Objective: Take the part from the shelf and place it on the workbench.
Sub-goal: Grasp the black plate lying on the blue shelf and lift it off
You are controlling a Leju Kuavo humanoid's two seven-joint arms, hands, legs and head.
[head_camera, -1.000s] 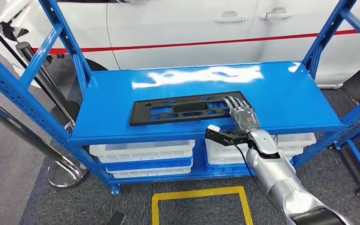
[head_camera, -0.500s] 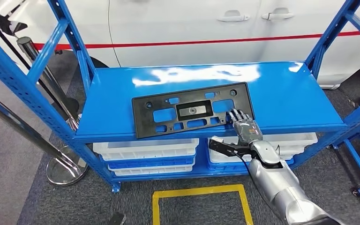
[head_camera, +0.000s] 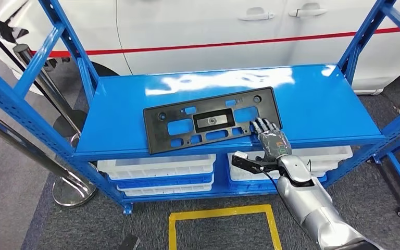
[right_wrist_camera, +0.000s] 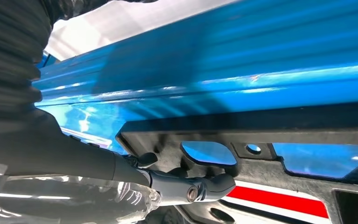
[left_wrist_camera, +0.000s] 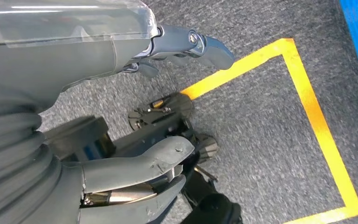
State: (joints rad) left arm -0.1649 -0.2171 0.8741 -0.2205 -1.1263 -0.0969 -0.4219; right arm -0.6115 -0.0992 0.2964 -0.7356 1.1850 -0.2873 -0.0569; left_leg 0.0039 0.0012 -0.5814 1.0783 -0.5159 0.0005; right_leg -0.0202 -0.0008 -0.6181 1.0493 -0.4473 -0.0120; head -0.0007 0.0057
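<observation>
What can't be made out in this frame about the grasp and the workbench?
- Head view: the right hand covers the black plastic panel's near right corner; thumb contact underneath hidden.
- Right wrist view: the hand's own fingers hide where they grip the panel.
- No workbench is visible; the shelf fills the scene.

The part (head_camera: 212,123) is a flat black plastic plate, long and rectangular, with rounded cut-outs along its length, a framed rectangular window at its middle and small round holes near its corners. It is tipped up off the upper blue shelf (head_camera: 312,104), its face turned toward the head camera, its lower long edge near the shelf's front edge and its upper edge raised. It sits slightly askew, the left end lower in the head view than the right. The right hand (head_camera: 270,138) grips it at the lower right corner; in the right wrist view the fingers (right_wrist_camera: 200,186) hook through a cut-out.
</observation>
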